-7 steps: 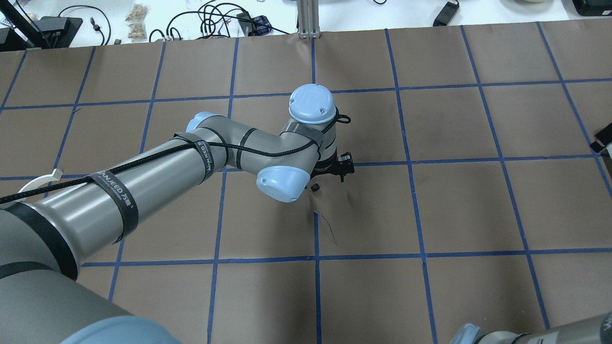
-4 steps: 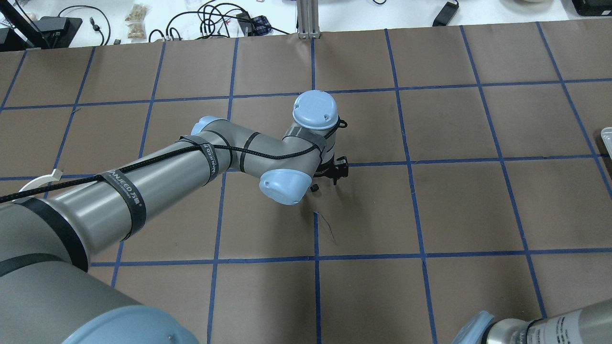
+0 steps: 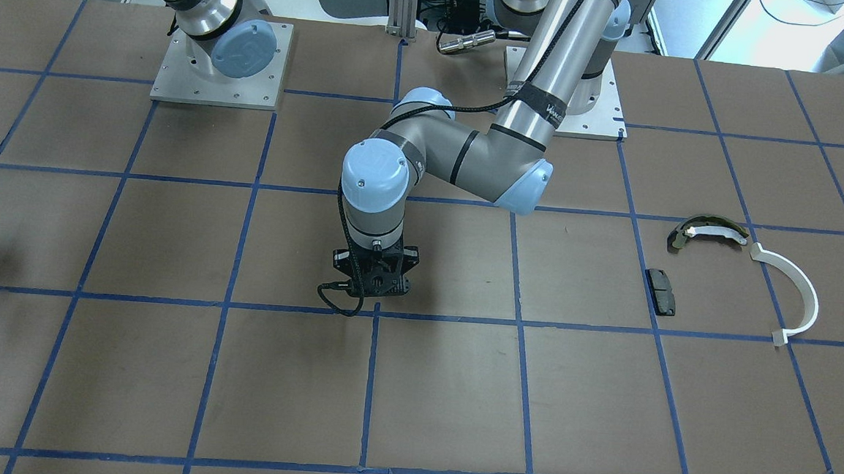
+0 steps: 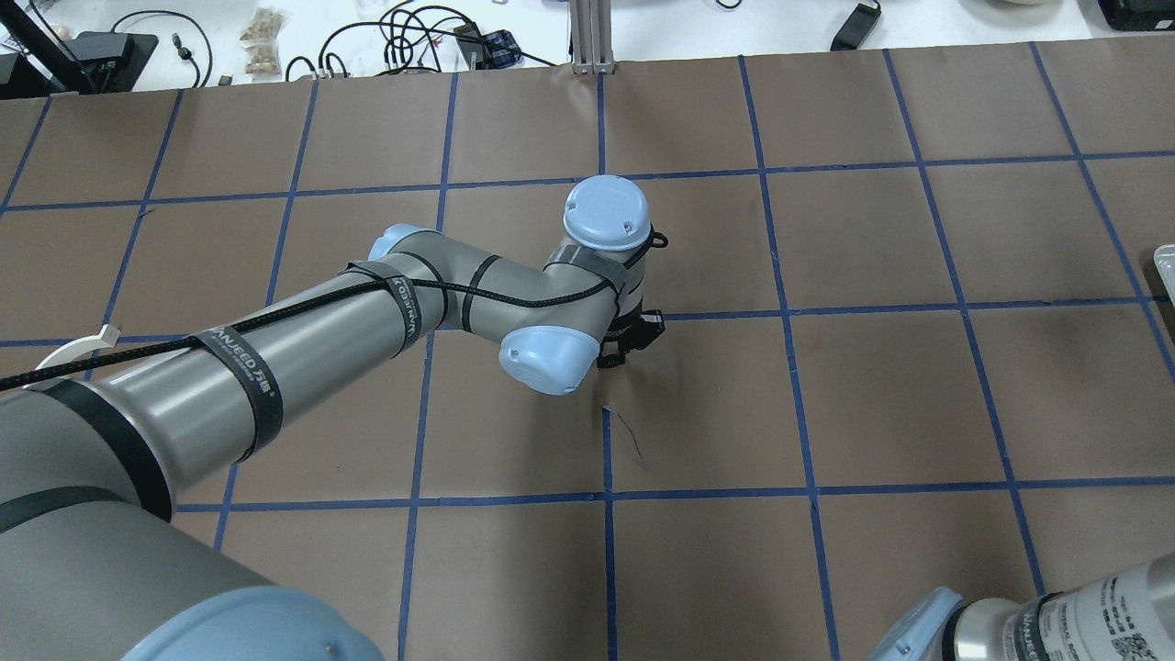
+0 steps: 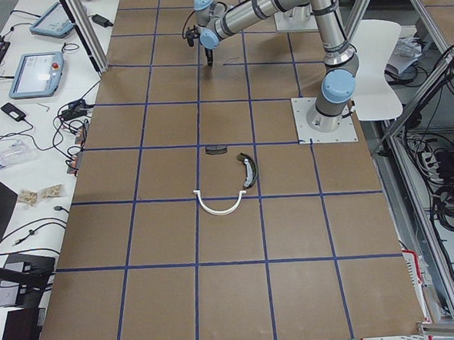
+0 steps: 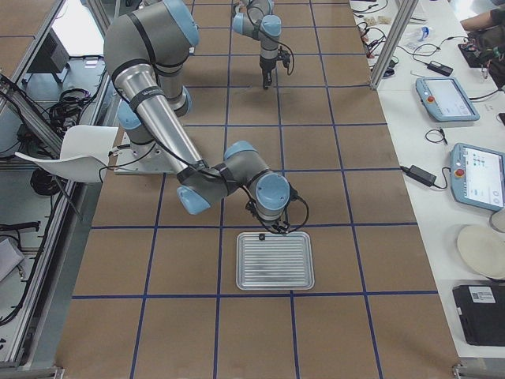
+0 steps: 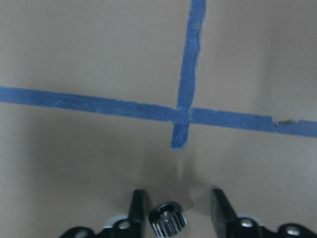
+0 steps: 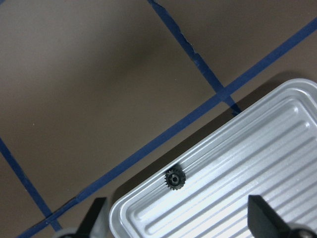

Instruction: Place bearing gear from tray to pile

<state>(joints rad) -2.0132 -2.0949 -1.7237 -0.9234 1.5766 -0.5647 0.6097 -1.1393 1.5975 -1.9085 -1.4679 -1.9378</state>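
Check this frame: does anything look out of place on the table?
A small black gear sits alone in the middle of the table, between the left gripper's closing fingers, far from both the tray and the pile. Another gear sits in the tray's corner.

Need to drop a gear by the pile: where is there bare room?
Bare paper lies in the pocket between the black pad, olive shoe and white half-ring. Open squares also stretch from the pad to the left gripper. Tight: the shoe's end nearly meets the half-ring's.

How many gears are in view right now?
2: first gear between the left hand's closing fingers; second gear near the tray's corner, below the right hand. Others may be hidden.
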